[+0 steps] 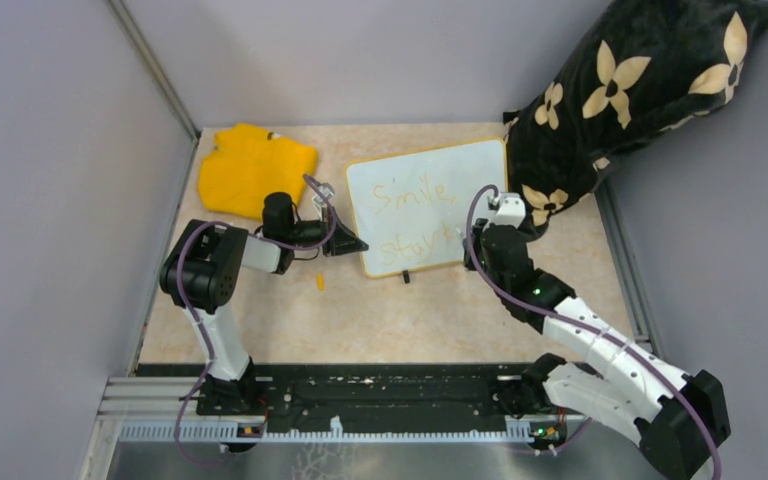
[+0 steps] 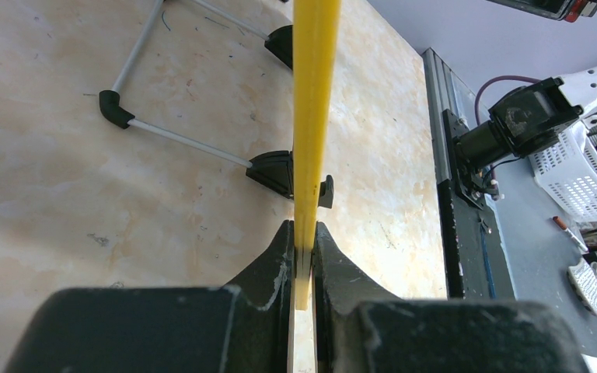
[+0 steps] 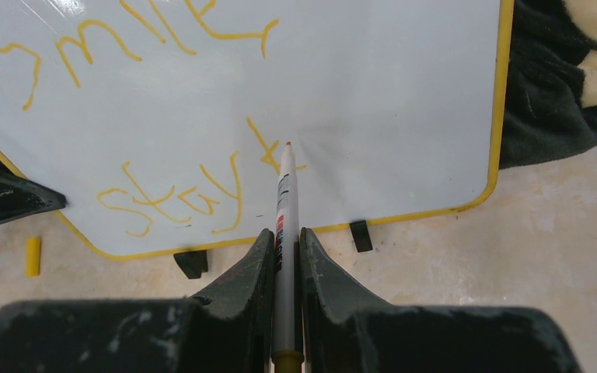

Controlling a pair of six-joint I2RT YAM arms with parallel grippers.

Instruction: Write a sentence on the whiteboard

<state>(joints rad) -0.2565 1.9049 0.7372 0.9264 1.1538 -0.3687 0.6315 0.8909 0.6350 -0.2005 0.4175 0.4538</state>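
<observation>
Left hand (image 2: 303, 235) clamps whiteboard (image 1: 480, 172) edge; right hand (image 3: 286, 238) grips marker (image 3: 284, 190), tip seemingly touching board.

Top view: R claw (image 1: 465, 238) is just right of end of sentence (image 1: 405, 243) on whiteboard (image 1: 480, 170).

The whiteboard (image 3: 404, 93) bears yellow handwriting (image 3: 180, 200): "Smile", then "Stay" and one unfinished letter.
</observation>
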